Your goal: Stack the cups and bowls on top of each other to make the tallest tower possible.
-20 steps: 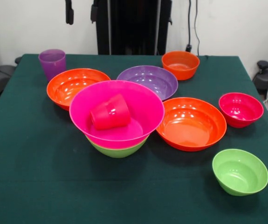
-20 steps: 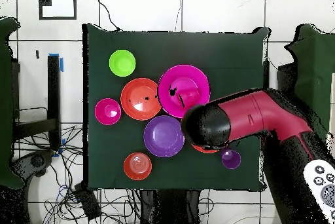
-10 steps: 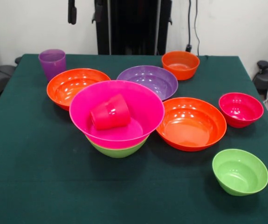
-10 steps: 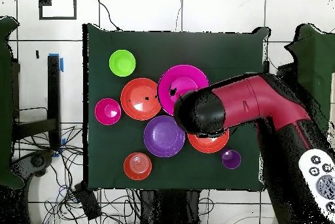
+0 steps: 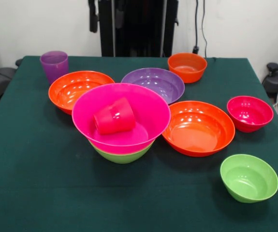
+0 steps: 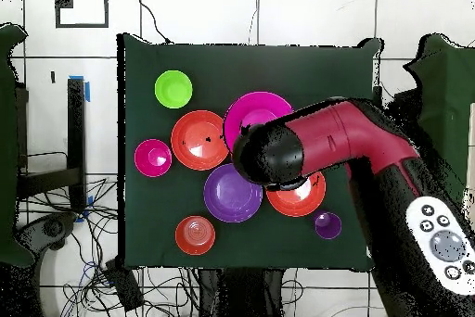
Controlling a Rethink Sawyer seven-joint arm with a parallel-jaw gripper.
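The tower (image 5: pixel 121 121) is a wide hot pink bowl nested in a lime green bowl (image 5: pixel 123 154), with the red-pink cup (image 5: pixel 113 116) lying on its side inside. The purple cup (image 5: pixel 54 65) stands upright at the far left. Loose bowls ring the tower: orange (image 5: pixel 80 89), purple (image 5: pixel 153 83), small orange (image 5: pixel 187 66), large orange (image 5: pixel 198 127), red-pink (image 5: pixel 249 113), lime green (image 5: pixel 249 177). My gripper (image 5: pixel 106 17) hangs high at the top edge, open and empty. In the overhead view the arm (image 6: pixel 315 151) hides it and covers part of the hot pink bowl (image 6: pixel 264 107).
Dark green cloth (image 5: pixel 37 183) covers the table. In the overhead view the purple cup (image 6: pixel 327 225) and an orange bowl (image 6: pixel 301 197) lie just beside the arm. Cables and chairs lie off the table's sides.
The arm's head has shifted a little further over the edge of the hot pink bowl. In the front view the fingers shifted right. No bowl or cup moved.
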